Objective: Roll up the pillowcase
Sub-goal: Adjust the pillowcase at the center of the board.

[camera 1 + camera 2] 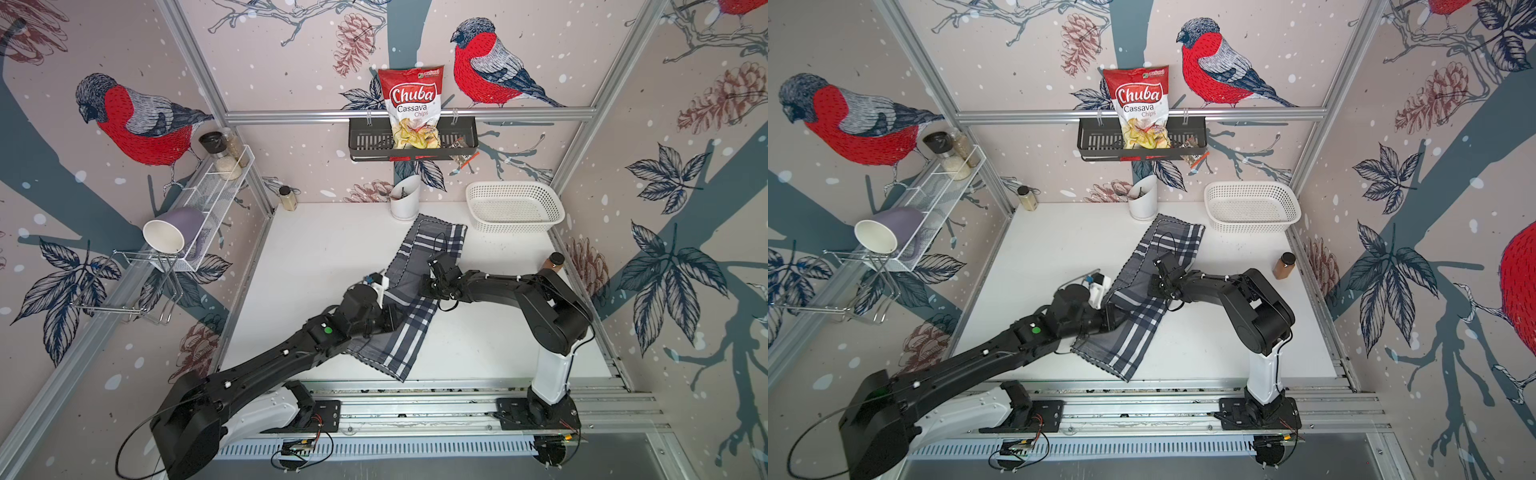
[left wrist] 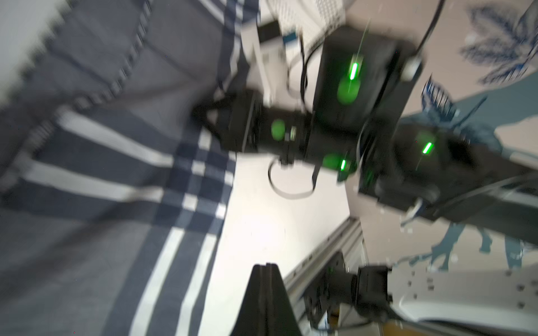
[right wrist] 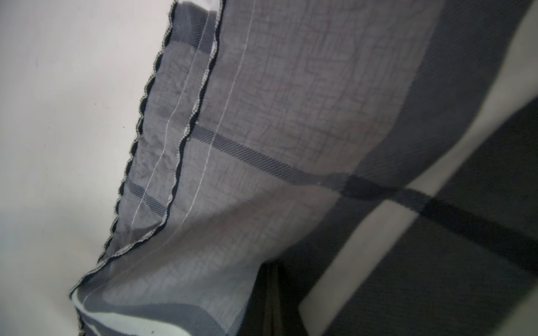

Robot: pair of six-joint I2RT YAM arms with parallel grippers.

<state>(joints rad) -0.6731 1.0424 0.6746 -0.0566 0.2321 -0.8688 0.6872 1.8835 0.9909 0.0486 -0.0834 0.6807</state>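
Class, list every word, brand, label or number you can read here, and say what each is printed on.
"Chuba": on the chip bag.
"Cassava Chips": same bag, under the brand.
Too small to read: the green logo at the bag's top.
Too small to read: the packet in the shelf.

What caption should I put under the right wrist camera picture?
Closed right gripper pinching the grey plaid pillowcase, stitched edge showing against the white table.

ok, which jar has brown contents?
The dark-capped jar standing alone at the right edge of the table. The corner jar and the shelf jars hold pale contents.
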